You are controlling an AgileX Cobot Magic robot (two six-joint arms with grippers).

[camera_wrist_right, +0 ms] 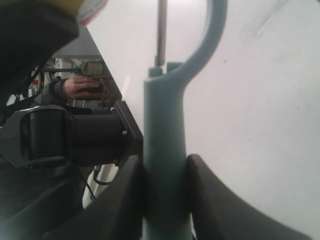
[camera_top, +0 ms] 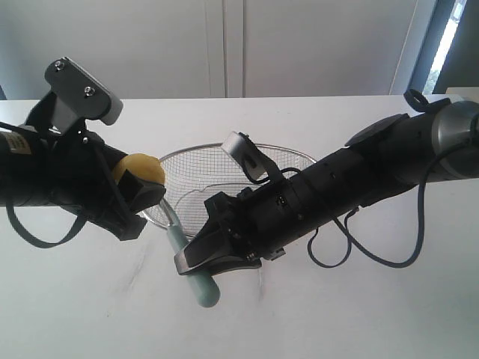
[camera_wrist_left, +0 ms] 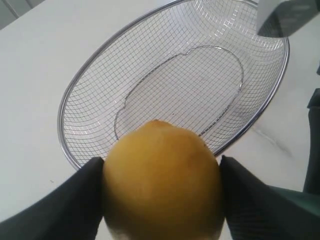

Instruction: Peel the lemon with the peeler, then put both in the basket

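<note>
Exterior view shows the left claw [camera_top: 141, 184] clamped on the lemon [camera_top: 139, 169], held above the bench [camera_top: 337, 314] by the left rim of the basket [camera_top: 293, 154]. The right claw [camera_top: 203, 258] grips the peeler [camera_top: 202, 288] by its teal handle, head angled toward the lemon; whether they touch cannot be told.
</note>
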